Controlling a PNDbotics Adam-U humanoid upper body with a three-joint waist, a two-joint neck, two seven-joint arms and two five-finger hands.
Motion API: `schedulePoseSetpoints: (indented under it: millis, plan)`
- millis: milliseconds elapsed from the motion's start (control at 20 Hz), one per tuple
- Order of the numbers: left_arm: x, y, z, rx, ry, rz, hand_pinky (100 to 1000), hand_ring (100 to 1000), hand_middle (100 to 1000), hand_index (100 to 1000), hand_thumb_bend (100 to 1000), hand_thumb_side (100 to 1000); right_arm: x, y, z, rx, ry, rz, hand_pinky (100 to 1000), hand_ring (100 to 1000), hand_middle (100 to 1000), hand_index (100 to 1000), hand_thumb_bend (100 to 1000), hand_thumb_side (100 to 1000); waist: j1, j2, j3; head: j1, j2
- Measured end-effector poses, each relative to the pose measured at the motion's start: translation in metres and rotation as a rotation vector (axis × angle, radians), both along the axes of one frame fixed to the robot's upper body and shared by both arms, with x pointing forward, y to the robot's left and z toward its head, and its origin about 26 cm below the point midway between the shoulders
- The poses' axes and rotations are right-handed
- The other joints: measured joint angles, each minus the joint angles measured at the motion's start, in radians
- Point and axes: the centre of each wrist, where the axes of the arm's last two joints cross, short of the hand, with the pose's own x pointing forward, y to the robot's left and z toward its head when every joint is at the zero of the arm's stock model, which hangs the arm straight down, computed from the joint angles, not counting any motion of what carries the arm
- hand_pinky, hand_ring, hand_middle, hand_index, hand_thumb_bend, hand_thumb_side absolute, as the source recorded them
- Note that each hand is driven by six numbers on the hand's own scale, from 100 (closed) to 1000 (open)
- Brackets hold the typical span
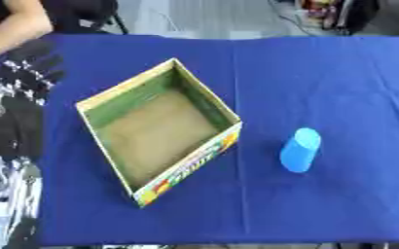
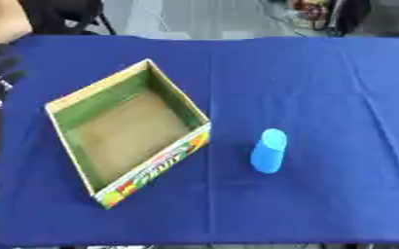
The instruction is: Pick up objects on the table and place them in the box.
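Blue cylinder (image 1: 301, 150) standing right of box (image 1: 109, 97), mid-bench (image 1: 339, 78) | left hand (image 1: 28, 65) at left edge, fingers relaxed open (right hand unseen) | risk: cylinder tips over if nudged.

The left hand (image 1: 24, 65) is blurred at the picture's left edge, its fingers spread open.

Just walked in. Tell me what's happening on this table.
A humanoid robot is meant to put objects into a box, but nothing is being handled right now. The open cardboard box sits empty on the blue tablecloth. A blue cylinder stands apart to its right, untouched. The robot's left hand hangs, fingers spread, at the table's left edge; its right hand is not in view.
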Motion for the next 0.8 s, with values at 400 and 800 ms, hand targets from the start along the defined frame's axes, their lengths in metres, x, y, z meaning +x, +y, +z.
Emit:
schedulePoseSetpoints:
  millis: [400,800]
  plan:
    - [0.0002,-0.0016,-0.0005,0.005,0.006,-0.013,840,811,826,886,1000,1000,0.0001,0.0004,-0.0002,0.000,0.001,0.002,841,744,867,954,100,858,0.000,0.000,0.000,0.000,0.000]
    - [0.0010,-0.0060,-0.0029,0.015,0.020,-0.042,843,808,833,884,1000,1000,0.0004,0.0011,-0.0004,-0.002,0.003,0.011,841,743,868,953,100,859,0.000,0.000,0.000,0.000,0.000]
